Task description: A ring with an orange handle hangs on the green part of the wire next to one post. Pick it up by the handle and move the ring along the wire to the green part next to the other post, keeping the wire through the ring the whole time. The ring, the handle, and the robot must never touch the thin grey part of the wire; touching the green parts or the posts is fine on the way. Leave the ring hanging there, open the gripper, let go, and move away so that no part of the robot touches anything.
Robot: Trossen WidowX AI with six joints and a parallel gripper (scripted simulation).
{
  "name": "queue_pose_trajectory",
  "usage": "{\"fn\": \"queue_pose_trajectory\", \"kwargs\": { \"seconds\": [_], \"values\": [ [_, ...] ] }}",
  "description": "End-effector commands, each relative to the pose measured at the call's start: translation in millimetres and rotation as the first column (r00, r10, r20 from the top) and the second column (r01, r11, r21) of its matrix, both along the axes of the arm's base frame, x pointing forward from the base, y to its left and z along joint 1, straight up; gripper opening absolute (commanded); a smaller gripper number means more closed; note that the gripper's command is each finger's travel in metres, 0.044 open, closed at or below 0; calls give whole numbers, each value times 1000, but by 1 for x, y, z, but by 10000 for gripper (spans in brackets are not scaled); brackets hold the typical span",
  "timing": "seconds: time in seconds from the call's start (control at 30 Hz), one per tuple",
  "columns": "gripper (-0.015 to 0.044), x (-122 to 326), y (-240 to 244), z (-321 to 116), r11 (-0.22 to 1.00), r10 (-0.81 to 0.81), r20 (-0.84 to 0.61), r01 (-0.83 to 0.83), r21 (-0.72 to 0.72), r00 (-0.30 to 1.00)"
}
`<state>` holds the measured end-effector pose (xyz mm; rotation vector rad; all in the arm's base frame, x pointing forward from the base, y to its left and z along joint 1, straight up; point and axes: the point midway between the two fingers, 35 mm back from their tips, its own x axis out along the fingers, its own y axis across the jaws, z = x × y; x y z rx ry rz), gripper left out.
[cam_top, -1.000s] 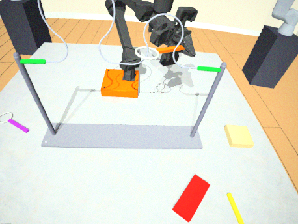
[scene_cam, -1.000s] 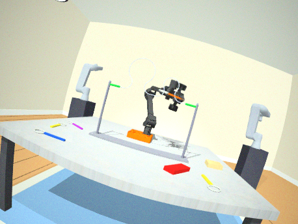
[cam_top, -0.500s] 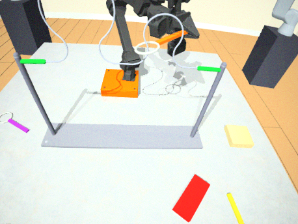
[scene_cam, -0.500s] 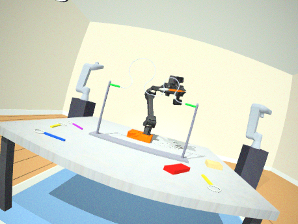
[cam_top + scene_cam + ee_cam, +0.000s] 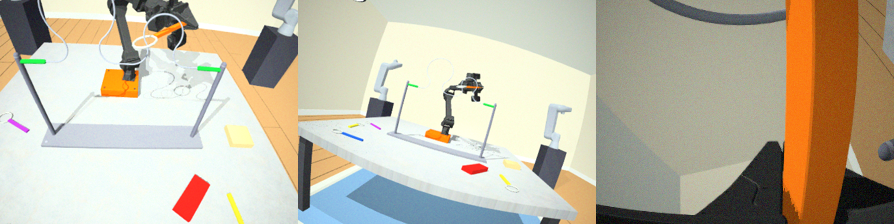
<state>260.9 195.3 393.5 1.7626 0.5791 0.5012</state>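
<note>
The white ring (image 5: 134,44) is around the grey wire (image 5: 164,14) (image 5: 440,58) (image 5: 741,19), at the lower left of its right-hand loop in the top view. Any contact between them cannot be told. My gripper (image 5: 184,24) (image 5: 780,152) is shut on the orange handle (image 5: 167,30) (image 5: 474,86) (image 5: 801,90), near its end away from the ring. One green part (image 5: 32,61) (image 5: 412,85) is beside the left post (image 5: 36,94) (image 5: 401,107). The other green part (image 5: 209,69) (image 5: 488,105) is beside the right post (image 5: 208,104) (image 5: 488,130). The wrist view hides the ring.
The posts stand on a grey base plate (image 5: 121,137). The arm's orange base (image 5: 118,84) is behind it. A red block (image 5: 192,198) (image 5: 474,168), a pale yellow block (image 5: 240,137) and a yellow handle (image 5: 235,208) lie right; a purple handle (image 5: 18,126) lies left.
</note>
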Motion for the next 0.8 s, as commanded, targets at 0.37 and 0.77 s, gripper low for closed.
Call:
{"fn": "queue_pose_trajectory", "kwargs": {
  "seconds": [0.37,0.77],
  "values": [
    [-150,-1,1,-8,979,6,34,1,-205,999],
    [-150,0,1,-26,899,13,66,17,-438,998]
  ]
}}
